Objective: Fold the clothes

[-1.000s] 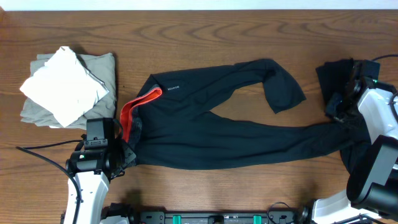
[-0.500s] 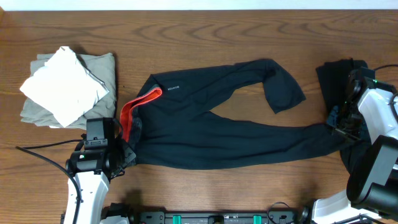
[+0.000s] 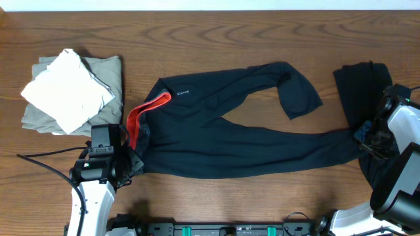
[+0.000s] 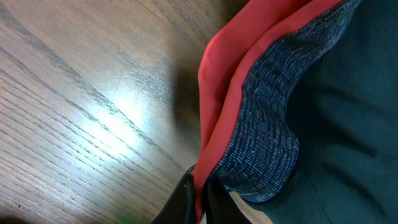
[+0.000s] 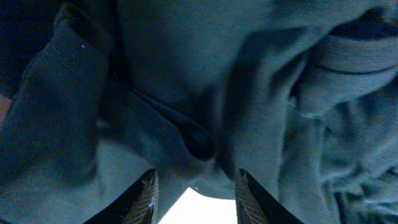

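The black pants [image 3: 236, 141] lie spread across the table, waist to the left, legs running right. Their coral-red waistband lining [image 3: 146, 108] shows at the left, with a small white logo [image 3: 182, 93] near it. My left gripper [image 3: 133, 160] is shut on the red waistband edge [image 4: 214, 130] at the pants' lower left corner. My right gripper [image 3: 369, 134] is open over the end of the lower pant leg; dark cloth [image 5: 193, 106] fills the right wrist view between the spread fingers [image 5: 194, 190]. A plain black piece [image 3: 357, 88] lies at the far right.
A stack of folded beige and white cloth [image 3: 69, 88] sits at the back left. Bare wooden table [image 3: 216, 39] runs along the far side. A black cable [image 3: 39, 157] trails at the front left.
My right gripper has moved toward the front, from the plain black piece down to the end of the lower pant leg. The left arm has not moved.
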Controlling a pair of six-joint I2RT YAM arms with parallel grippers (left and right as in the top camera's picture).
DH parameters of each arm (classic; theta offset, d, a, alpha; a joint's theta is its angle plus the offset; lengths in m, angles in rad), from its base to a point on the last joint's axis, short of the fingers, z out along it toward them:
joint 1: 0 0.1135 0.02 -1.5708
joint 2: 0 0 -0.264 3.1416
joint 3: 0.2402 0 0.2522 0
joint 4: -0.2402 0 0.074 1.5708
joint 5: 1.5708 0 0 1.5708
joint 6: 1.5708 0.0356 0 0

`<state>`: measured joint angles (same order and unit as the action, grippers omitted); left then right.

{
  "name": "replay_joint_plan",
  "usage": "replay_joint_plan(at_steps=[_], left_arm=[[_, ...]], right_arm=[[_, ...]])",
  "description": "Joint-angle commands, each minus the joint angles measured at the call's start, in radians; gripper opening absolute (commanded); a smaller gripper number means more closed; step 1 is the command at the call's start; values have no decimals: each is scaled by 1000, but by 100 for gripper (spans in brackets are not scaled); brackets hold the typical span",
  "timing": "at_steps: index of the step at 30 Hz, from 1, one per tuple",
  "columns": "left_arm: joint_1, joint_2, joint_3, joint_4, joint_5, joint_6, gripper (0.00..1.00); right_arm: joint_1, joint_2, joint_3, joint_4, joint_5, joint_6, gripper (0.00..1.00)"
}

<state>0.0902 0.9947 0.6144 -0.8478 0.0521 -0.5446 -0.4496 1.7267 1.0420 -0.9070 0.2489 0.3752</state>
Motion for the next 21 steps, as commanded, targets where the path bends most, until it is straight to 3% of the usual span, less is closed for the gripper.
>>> replay_joint_plan(at_steps=[1,15,17,18,19,21], left_arm=[[5,-2,16,1,-12,14,9],[5,-2,16,0,-12,14,8],[5,-2,16,0,-12,14,9],[5,-2,16,0,-12,14,9],[5,-2,16,0,-12,14,9],[5,-2,16,0,-12,14,9]], right_arm=[[-5,-21,-7,25,-32,1,38],[-5,-21,-77,98,-36,2,35],[-5,-21,-99,120,-36,2,23],[-5,-21,-104,127,-36,2,9],[-5,-21,-105,129,-36,2,1],[-5,-21,-101,127,-36,2,1]])
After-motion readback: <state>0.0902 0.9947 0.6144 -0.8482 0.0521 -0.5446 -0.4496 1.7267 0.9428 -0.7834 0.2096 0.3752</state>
